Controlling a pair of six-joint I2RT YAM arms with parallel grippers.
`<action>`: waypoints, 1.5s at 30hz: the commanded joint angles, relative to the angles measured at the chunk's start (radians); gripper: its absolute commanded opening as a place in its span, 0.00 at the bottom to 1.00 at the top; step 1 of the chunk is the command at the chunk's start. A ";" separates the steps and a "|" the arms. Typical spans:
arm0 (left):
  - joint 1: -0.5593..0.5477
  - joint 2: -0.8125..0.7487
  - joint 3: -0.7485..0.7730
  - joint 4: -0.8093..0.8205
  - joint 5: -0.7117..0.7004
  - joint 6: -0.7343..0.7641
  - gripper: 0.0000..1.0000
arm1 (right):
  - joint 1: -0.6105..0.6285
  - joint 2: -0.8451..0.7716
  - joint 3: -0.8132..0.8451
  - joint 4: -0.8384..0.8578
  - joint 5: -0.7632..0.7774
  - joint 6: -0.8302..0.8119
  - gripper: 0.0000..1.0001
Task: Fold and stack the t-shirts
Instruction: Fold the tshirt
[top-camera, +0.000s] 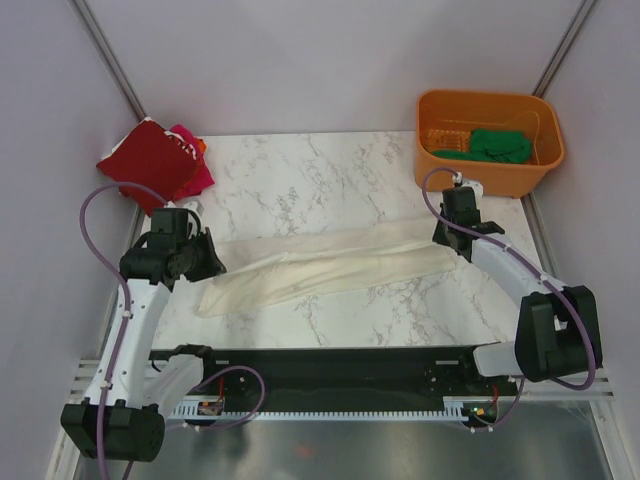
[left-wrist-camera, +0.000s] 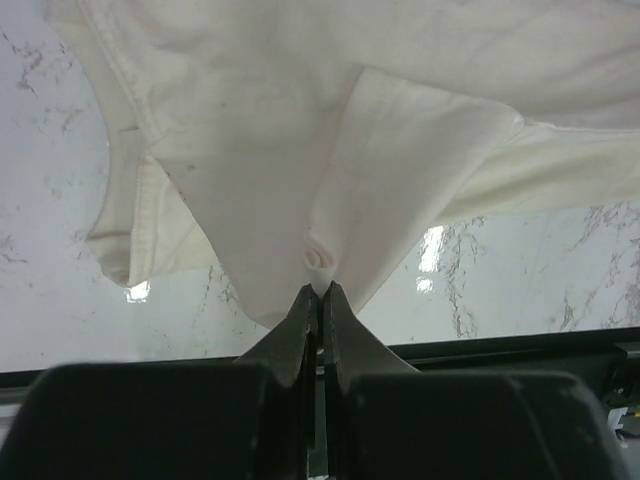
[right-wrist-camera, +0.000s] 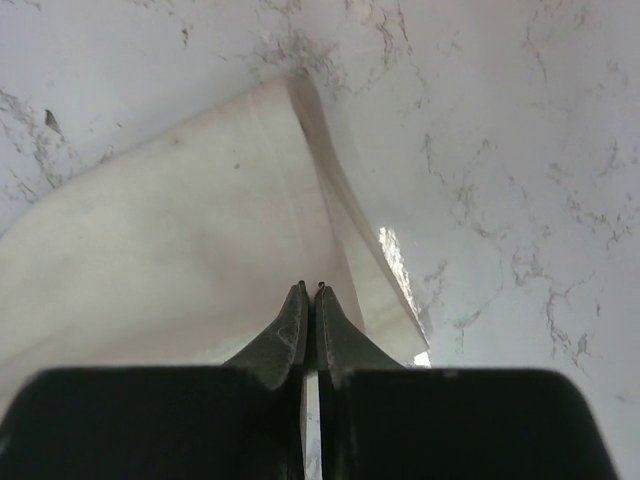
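Note:
A large cream-white t-shirt (top-camera: 330, 265) lies as a long band across the marble table, stretched between my two grippers. My left gripper (top-camera: 210, 262) (left-wrist-camera: 321, 288) is shut on its left end, a small pinch of cloth bunched at the tips and the rest (left-wrist-camera: 300, 150) hanging down from them. My right gripper (top-camera: 452, 240) (right-wrist-camera: 310, 288) is shut over the shirt's flat right end (right-wrist-camera: 180, 220); no cloth shows between its tips. A dark red t-shirt (top-camera: 150, 160) lies on a magenta-pink one (top-camera: 200, 172) at the back left. A green t-shirt (top-camera: 500, 145) sits in the tub.
The orange plastic tub (top-camera: 470, 178) stands at the back right, just behind my right gripper. Metal frame posts and pale walls close in both sides. A black rail (top-camera: 330, 365) runs along the near edge between the arm bases.

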 joint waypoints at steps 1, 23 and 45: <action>0.000 -0.016 -0.018 -0.025 0.036 -0.032 0.04 | -0.002 -0.053 -0.043 0.000 0.062 0.032 0.06; -0.075 0.433 0.188 0.015 -0.017 -0.035 0.35 | -0.005 0.036 -0.002 0.011 0.110 0.073 0.98; 0.008 0.525 -0.044 0.127 -0.263 -0.167 0.90 | 0.038 0.372 0.268 -0.018 -0.086 -0.062 0.98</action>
